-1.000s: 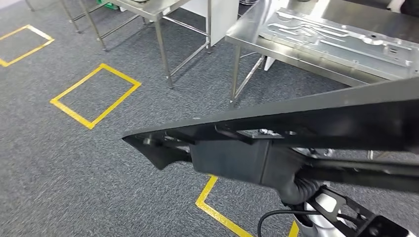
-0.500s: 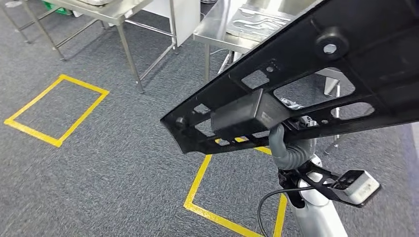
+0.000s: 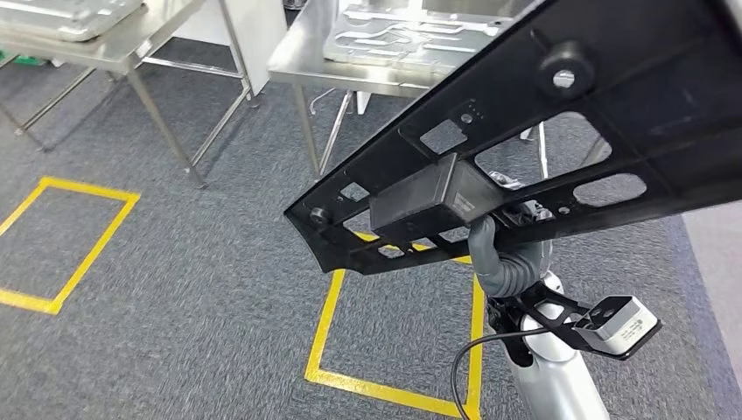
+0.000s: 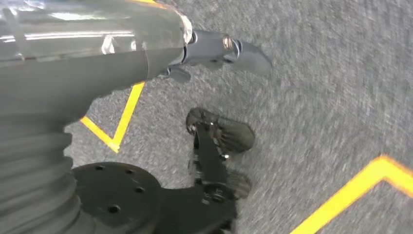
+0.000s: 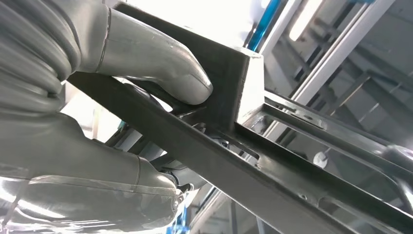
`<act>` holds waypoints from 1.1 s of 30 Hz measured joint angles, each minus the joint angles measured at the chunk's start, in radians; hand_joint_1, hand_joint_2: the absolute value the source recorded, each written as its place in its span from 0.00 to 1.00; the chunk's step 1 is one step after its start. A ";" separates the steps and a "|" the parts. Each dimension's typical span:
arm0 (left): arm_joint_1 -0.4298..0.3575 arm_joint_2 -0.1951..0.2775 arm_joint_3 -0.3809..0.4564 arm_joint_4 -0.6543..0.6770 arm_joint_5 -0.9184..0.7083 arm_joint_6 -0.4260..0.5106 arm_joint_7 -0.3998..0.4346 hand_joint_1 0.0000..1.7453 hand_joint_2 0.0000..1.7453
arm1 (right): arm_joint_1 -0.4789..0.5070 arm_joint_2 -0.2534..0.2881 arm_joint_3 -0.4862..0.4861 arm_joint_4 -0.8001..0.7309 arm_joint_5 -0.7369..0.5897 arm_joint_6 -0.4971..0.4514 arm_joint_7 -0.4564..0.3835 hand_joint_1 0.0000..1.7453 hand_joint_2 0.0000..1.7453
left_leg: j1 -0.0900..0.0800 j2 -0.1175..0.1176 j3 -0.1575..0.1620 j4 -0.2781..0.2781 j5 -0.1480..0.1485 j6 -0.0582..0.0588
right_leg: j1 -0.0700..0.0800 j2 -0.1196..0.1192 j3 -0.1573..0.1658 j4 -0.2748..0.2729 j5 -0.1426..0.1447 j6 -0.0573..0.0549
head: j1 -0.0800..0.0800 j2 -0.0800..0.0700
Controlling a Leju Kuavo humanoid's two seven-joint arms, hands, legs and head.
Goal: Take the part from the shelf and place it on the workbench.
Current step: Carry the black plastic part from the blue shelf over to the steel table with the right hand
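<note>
Closest to me is the black part, and under it is my right arm [image 3: 560, 385], smooth and silver, with a ribbed grey cuff at the wrist. My right hand [image 3: 503, 249] reaches up under the part [image 3: 560, 149] and holds it. In the right wrist view my thick grey thumb [image 5: 160, 73] presses on a boxy block of the part [image 5: 234, 92], and a flat black bar runs between thumb and fingers.

The part is a long, flat, black frame with cut-out holes and a round knob. It is tilted, with its pointed end low on the left and its wide end high on the right.

My left hand [image 4: 219, 48] hangs over the floor. It is open.

Below is rough grey carpet [image 3: 175, 289] with yellow tape squares [image 3: 350, 367]. Farther off stands the shiny steel workbench [image 3: 297, 61] on thin legs, with a pressed metal sheet [image 3: 394, 35] on top. There is open floor between me and it.
</note>
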 joint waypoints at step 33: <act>0.008 -0.005 -0.010 0.001 -0.017 -0.041 -0.011 0.00 1.00 | 0.026 -0.001 0.030 -0.025 0.020 -0.015 0.000 1.00 1.00 | 0.008 -0.015 -0.095 0.134 -0.015 -0.003 | -0.001 0.009 0.015 0.009 -0.027 -0.002 | 0.000 0.000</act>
